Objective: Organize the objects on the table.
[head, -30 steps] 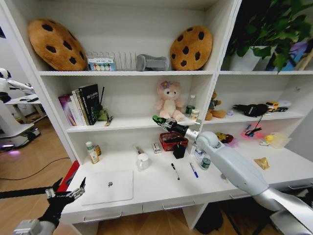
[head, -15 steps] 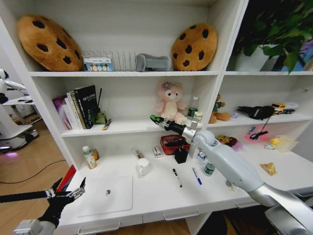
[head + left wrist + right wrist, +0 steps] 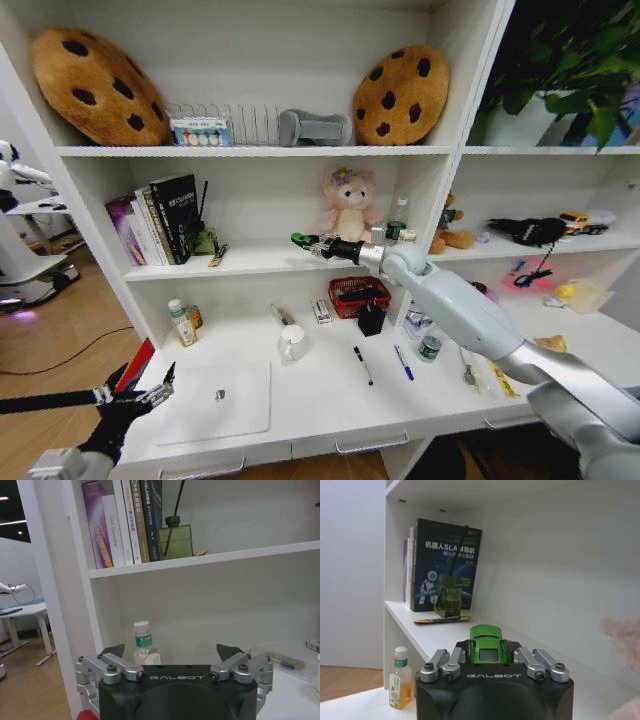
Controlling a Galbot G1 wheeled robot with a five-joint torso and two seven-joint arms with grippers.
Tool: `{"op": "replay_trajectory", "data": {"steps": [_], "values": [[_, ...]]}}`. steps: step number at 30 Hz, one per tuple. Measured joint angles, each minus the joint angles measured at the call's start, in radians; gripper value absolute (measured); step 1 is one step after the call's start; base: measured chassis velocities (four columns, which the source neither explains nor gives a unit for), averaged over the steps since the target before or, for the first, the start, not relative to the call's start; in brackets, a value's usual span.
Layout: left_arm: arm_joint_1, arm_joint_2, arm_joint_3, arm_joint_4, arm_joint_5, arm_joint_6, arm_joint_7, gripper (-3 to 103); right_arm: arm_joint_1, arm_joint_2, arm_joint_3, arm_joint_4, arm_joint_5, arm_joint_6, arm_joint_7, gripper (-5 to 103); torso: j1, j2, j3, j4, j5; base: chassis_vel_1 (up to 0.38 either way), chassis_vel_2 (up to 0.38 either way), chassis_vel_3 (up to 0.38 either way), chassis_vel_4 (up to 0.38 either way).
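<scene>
**Green toy car held at the middle shelf**

My right gripper [image 3: 300, 241] is clenched on the small glossy green toy car [image 3: 489, 644], held just above the white middle shelf board [image 3: 260, 259]. I judge the car could slip from so small a grip, or my forearm could brush the pink plush bear [image 3: 347, 205] close on the right. Free board lies left toward the green glass diffuser bottle [image 3: 447, 597]. My left gripper [image 3: 173, 656] hangs released, off the white desk [image 3: 320, 395] at its near-left corner.

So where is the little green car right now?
The green toy car is clamped in the right gripper, held up over the middle shelf, left of the pink plush bear.
</scene>
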Motion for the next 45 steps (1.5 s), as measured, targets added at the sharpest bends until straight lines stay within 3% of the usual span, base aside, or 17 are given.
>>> {"op": "replay_trajectory", "data": {"steps": [6, 13, 17, 24, 38, 39, 41, 43, 45], "values": [[0.000, 0.000, 0.000, 0.000, 0.000, 0.000, 0.000, 100, 0.042, 0.052, -0.049, -0.111, -0.027, 0.007, -0.066, 36, 0.000, 0.000, 0.000, 0.0001, 0.0000, 0.000, 0.000, 0.000, 0.000], [0.000, 0.000, 0.000, 0.000, 0.000, 0.000, 0.000, 100, 0.106, 0.211, -0.106, -0.277, -0.070, 0.029, -0.097, 36, 0.000, 0.000, 0.000, 0.0007, -0.0002, 0.000, 0.000, 0.000, 0.000], [0.000, 0.000, 0.000, 0.000, 0.000, 0.000, 0.000, 100, 0.131, 0.266, -0.139, -0.326, -0.073, 0.038, -0.097, 36, 0.000, 0.000, 0.000, 0.0008, -0.0003, 0.000, 0.000, 0.000, 0.000], [0.000, 0.000, 0.000, 0.000, 0.000, 0.000, 0.000, 100, 0.138, 0.285, -0.152, -0.358, -0.101, 0.050, -0.090, 36, 0.000, 0.000, 0.000, 0.0000, -0.0001, 0.000, 0.000, 0.000, 0.000], [0.000, 0.000, 0.000, 0.000, 0.000, 0.000, 0.000, 100, 0.107, 0.245, -0.139, -0.331, -0.103, 0.045, -0.075, 34, 0.000, 0.000, 0.000, 0.0001, 0.0001, 0.000, 0.000, 0.000, 0.000], [0.000, 0.000, 0.000, 0.000, 0.000, 0.000, 0.000, 100, 0.106, 0.244, -0.140, -0.331, -0.106, 0.043, -0.073, 39, 0.000, 0.000, 0.000, 0.0003, 0.0000, 0.000, 0.000, 0.000, 0.000], [0.000, 0.000, 0.000, 0.000, 0.000, 0.000, 0.000, 100, 0.105, 0.243, -0.138, -0.329, -0.108, 0.043, -0.070, 39, 0.000, 0.000, 0.000, 0.0002, 0.0001, 0.000, 0.000, 0.000, 0.000], [0.000, 0.000, 0.000, 0.000, 0.000, 0.000, 0.000, 100, 0.101, 0.234, -0.133, -0.310, -0.110, 0.039, -0.061, 56, 0.000, 0.000, 0.000, 0.0003, 0.0000, 0.000, 0.000, 0.000, 0.000], [0.000, 0.000, 0.000, 0.000, 0.000, 0.000, 0.000, 100, 0.101, 0.230, -0.132, -0.304, -0.109, 0.039, -0.060, 56, 0.000, 0.000, 0.000, 0.0003, 0.0000, 0.000, 0.000, 0.000, 0.000]]}}
